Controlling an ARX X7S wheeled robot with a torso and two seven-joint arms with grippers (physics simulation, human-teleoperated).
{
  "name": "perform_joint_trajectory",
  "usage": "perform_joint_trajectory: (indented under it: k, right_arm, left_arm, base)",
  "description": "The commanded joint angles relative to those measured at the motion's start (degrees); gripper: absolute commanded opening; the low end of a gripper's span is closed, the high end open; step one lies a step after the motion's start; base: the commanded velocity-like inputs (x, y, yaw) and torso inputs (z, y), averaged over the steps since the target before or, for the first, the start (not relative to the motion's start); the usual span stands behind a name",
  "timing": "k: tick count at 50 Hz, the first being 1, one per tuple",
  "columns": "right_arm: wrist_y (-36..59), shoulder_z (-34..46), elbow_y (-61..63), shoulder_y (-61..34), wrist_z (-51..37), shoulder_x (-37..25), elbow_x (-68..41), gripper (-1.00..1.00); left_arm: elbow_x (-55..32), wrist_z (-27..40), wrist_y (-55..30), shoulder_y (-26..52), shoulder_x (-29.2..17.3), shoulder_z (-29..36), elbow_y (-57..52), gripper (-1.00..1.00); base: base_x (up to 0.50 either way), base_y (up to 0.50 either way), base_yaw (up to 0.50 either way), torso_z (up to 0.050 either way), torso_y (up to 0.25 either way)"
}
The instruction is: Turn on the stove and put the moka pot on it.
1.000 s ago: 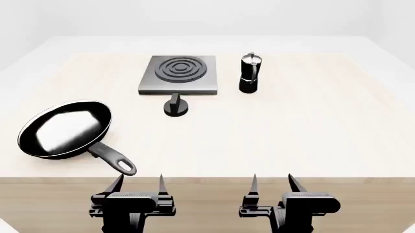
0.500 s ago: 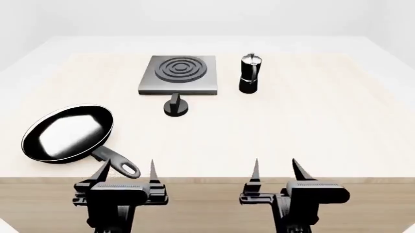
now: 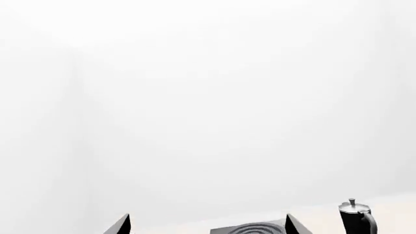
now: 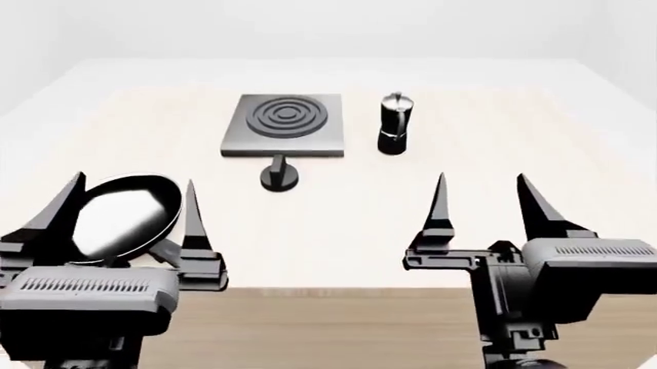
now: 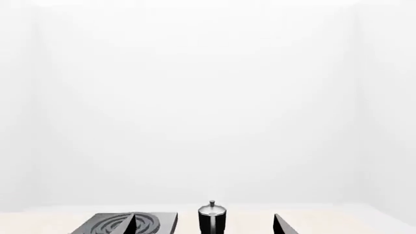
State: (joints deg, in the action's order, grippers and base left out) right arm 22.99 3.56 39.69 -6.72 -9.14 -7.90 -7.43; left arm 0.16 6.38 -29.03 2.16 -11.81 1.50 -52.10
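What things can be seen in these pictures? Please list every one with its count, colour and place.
stove: one, dark grey plate with raised rings, far middle of the table.
knob: one, black, just in front of the stove, apart from it.
moka pot: one, black with silver lid, upright on the table to the right of the stove, not on it.
frying pan: one, black, near left part of the table, partly behind the left fingers.
table: one, light wood.
left gripper: one, black, open, raised at near left, holding nothing.
right gripper: one, black, open, raised at near right, holding nothing.
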Motion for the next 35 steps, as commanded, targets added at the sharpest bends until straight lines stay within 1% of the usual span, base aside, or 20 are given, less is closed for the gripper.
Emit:
perform_joint_trajectory:
  k: [1,3,4,6,8,9,11,12,15,16,17,19,21,22,25,26,27,28,31,35]
  right_arm:
    - [3.8,0.1,7.0,-1.1,-1.3,-0.9,-1.1,1.0]
    - [5.0,0.2,8.0,-1.5,-1.5,-1.0,-1.4,1.0]
    - [1.3,0.8,5.9,0.0,-1.3,-1.0,-0.5,1.0]
    - [4.4,0.5,7.8,-1.4,-1.7,-1.2,-1.1,1.0]
    - [4.6,0.4,8.0,-1.6,-1.8,-1.3,-1.3,1.0]
    - [1.4,0.5,6.3,-0.3,-1.6,-1.3,-0.9,1.0]
    - [4.0,0.3,7.9,-1.5,-1.9,-1.5,-1.5,1.0]
    - [1.1,0.5,6.5,-0.2,-1.8,-1.4,-1.0,1.0]
    - [0.8,0.7,6.6,0.0,-1.9,-1.6,-0.9,1.0]
    - [4.4,0.4,8.8,-1.6,-2.3,-1.8,-1.6,1.0]
    - [4.8,0.5,9.1,-1.7,-2.4,-1.8,-1.6,1.0]
    - [2.2,0.8,8.0,-0.5,-2.3,-1.9,-1.2,1.0]
    - [4.7,0.6,9.5,-1.6,-2.7,-2.1,-1.7,1.0]
    - [1.7,0.9,8.0,-0.2,-2.4,-2.0,-1.2,1.0]
    - [0.7,1.0,7.6,0.2,-2.5,-2.1,-1.2,1.0]
    - [3.8,0.8,9.4,-1.3,-2.9,-2.2,-1.9,1.0]
    - [1.6,1.1,8.2,-0.2,-2.7,-2.2,-1.4,1.0]
    - [0.7,1.5,7.9,0.2,-2.7,-2.3,-1.0,1.0]
    - [4.3,1.3,9.9,-1.5,-3.1,-2.5,-1.9,1.0]
    - [1.9,1.8,9.3,-0.3,-3.2,-2.5,-1.4,1.0]
  left_arm:
    - [-1.9,0.0,-3.9,0.6,-1.3,-1.0,-7.8,1.0]
    - [-2.0,0.5,-3.7,0.5,-1.8,-0.6,-7.8,1.0]
    - [-2.6,0.8,-3.5,0.5,-2.0,-0.6,-7.9,1.0]
    - [-3.1,1.7,-3.5,0.5,-2.7,-0.3,-7.9,1.0]
    - [-3.9,2.6,-3.3,0.5,-3.5,0.0,-7.8,1.0]
    - [-4.4,3.1,-3.2,0.5,-4.0,0.1,-7.8,1.0]
    - [-5.3,4.3,-3.2,0.6,-5.0,0.4,-7.9,1.0]
    - [-5.8,4.9,-3.0,0.6,-5.4,0.4,-7.8,1.0]
    - [-7.0,6.6,-2.7,0.6,-6.8,1.0,-7.8,1.0]
    - [-7.5,7.3,-2.4,0.6,-7.4,1.3,-7.8,1.0]
    - [-8.2,8.3,-2.2,0.6,-8.2,1.6,-7.9,1.0]
    - [-10.4,11.3,-1.4,0.7,-10.8,2.2,-7.9,1.0]
    - [-13.1,15.3,-0.6,1.1,-14.2,3.6,-7.9,1.0]
    - [-14.5,17.7,0.0,1.3,-16.2,4.6,-7.9,1.0]
    - [-18.6,24.5,1.6,2.7,-22.1,7.7,-7.9,1.0]
    - [-19.9,26.6,2.3,3.2,-23.9,8.6,-7.9,1.0]
    - [-20.9,28.5,2.9,3.7,-25.4,9.5,-7.8,1.0]
    - [-21.7,29.8,3.4,4.1,-26.5,10.3,-7.8,1.0]
    - [-22.9,32.2,4.2,4.7,-28.6,11.7,-7.8,1.0]
    - [-22.1,33.4,6.5,4.3,-30.0,13.2,-7.4,1.0]
  base:
    - [0.0,0.0,0.0,0.05,0.0]
    - [0.0,0.0,0.0,0.05,0.0]
    - [0.0,0.0,0.0,0.05,0.0]
    - [0.0,0.0,0.0,0.05,0.0]
    - [0.0,0.0,0.0,0.05,0.0]
    - [0.0,0.0,0.0,0.05,0.0]
    - [0.0,0.0,0.0,0.05,0.0]
    - [0.0,0.0,0.0,0.05,0.0]
    - [0.0,0.0,0.0,0.05,0.0]
    - [0.0,0.0,0.0,0.05,0.0]
    - [0.0,0.0,0.0,0.05,0.0]
    - [0.0,0.0,0.0,0.05,0.0]
    - [0.0,0.0,0.0,0.05,0.0]
    - [0.0,0.0,0.0,0.05,0.0]
    - [0.0,0.0,0.0,0.05,0.0]
    - [0.0,0.0,0.0,0.05,0.0]
    - [0.0,0.0,0.0,0.05,0.0]
    - [0.0,0.0,0.0,0.05,0.0]
    - [0.0,0.0,0.0,0.05,0.0]
    - [0.0,0.0,0.0,0.05,0.0]
